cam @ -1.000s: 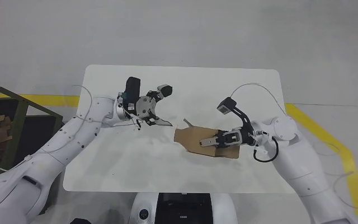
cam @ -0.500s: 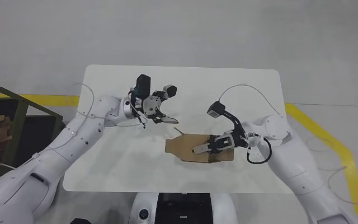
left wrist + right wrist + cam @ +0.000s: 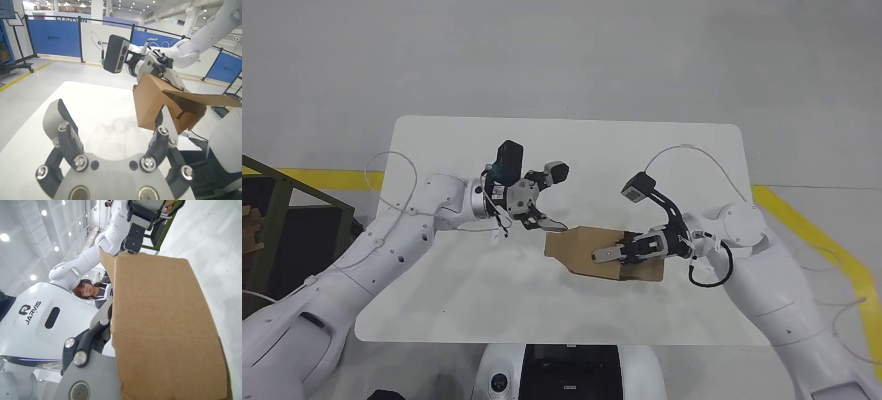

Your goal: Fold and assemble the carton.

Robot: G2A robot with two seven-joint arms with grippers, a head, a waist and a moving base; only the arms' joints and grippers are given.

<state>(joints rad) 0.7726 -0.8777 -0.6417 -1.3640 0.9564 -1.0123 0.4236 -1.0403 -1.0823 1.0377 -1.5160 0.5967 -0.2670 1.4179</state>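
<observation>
White surface (image 3: 642, 150) is seen under the carton (image 3: 577, 243), which is gripped near mid-table by the closed right pincer (image 3: 607, 254). The left pincer (image 3: 551, 197) is held wide open at the carton's end.

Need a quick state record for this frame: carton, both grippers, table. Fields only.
item: carton, brown cardboard, partly opened up, one flap sticking out
position: held well above the table, near its middle
right: right gripper, jaws shut on the carton
left: left gripper, jaws open, empty, right beside the carton; contact cannot be told
assembly: not finished, flaps not yet closed
</observation>
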